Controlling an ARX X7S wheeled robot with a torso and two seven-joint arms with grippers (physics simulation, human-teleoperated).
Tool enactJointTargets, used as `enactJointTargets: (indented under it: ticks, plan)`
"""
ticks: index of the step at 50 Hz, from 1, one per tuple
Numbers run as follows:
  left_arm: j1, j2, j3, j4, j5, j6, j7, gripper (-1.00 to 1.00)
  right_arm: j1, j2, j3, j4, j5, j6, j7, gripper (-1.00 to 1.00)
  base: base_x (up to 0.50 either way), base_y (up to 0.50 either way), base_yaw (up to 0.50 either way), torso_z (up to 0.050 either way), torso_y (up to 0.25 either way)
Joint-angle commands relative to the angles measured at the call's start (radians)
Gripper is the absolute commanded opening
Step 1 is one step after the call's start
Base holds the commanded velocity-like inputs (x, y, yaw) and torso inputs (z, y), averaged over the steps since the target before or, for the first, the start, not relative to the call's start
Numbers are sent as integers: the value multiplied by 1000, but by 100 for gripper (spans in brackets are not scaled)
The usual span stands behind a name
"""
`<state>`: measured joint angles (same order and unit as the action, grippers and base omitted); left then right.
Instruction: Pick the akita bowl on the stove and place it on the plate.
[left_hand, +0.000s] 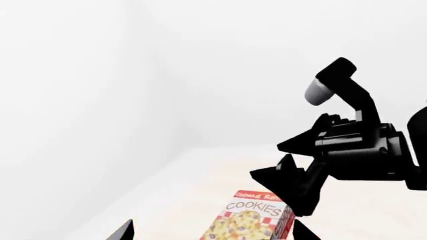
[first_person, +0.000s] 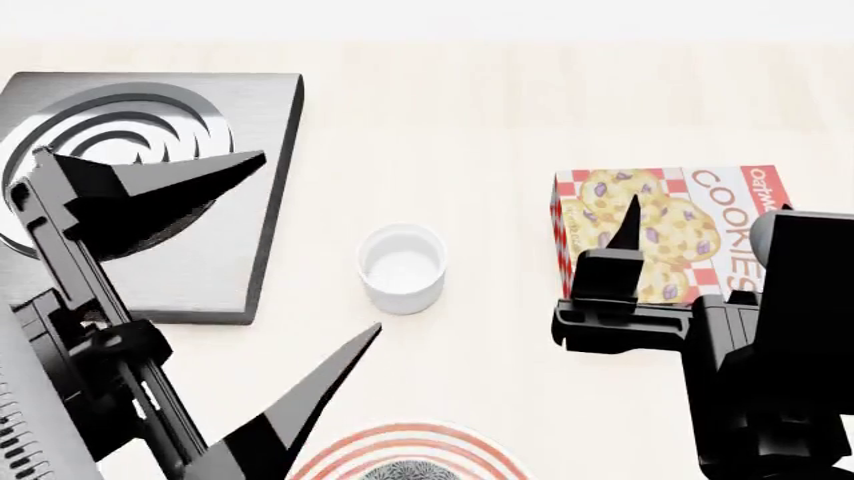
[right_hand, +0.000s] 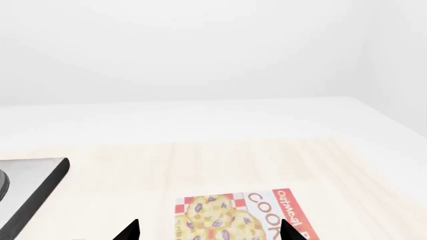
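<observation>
while the akita bowl (first_person: 408, 471) already sat on the plate (first_person: 400, 445) at the near worktop edge, off the stove (first_person: 254, 190), both the left gripper (first_person: 300, 270) and right gripper (right_hand: 210, 231) hung empty, fingers apart, and a careless retreat might have clipped it.

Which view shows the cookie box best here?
The head view: the cookie box lies flat, most of its face visible, partly behind the right gripper. The right wrist view crops its near edge; the left wrist view shows only one end.
</observation>
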<state>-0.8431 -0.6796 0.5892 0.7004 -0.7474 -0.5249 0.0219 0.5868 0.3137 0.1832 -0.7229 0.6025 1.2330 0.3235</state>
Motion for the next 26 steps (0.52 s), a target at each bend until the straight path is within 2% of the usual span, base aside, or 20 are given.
enactJointTargets:
  ticks: [1, 26]
  plan:
    - [16, 7, -113, -65, -109, 24, -62, 100, 2, 2, 1, -1, 8, 3, 7, 100, 0, 0, 0, 0, 0]
    - [22, -14, -219, -91, -209, 51, -118, 100, 4, 6, 1, 2, 23, 1, 19, 100, 0, 0, 0, 0, 0]
